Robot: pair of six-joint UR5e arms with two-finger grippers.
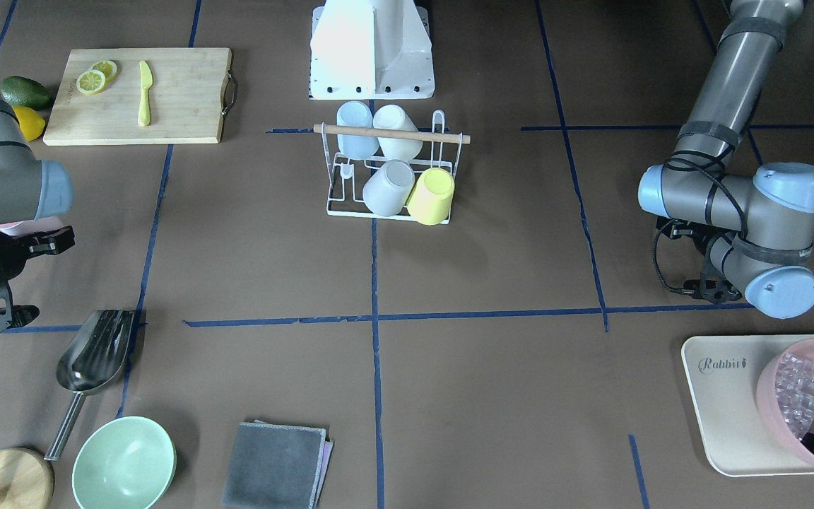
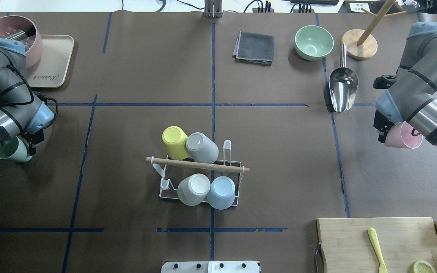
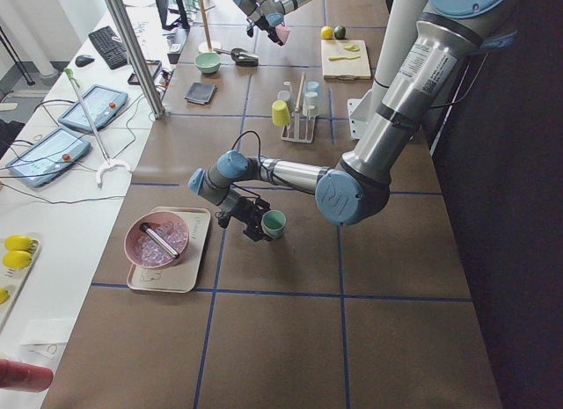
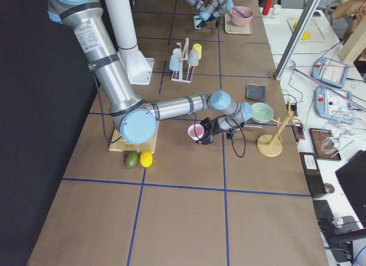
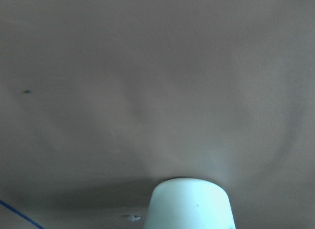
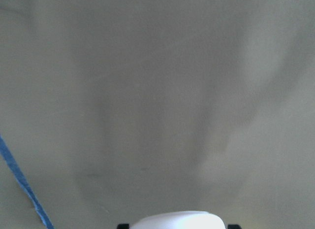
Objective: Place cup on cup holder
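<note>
On the brown tabletop point(image 1: 485, 268), a wooden cutting board point(image 1: 181, 99) carries two lemon slices point(image 1: 96, 76) and a yellow knife point(image 1: 144, 93); an avocado point(image 1: 25, 92) and a whole lemon point(image 1: 29, 122) lie just beside it; a metal scoop point(image 1: 96, 350), a green bowl point(image 1: 124, 463) and a folded grey cloth point(image 1: 276, 465) lie apart from each other; a pink bowl point(image 1: 771, 385) with ice stands on a beige tray point(image 1: 725, 410).
</note>
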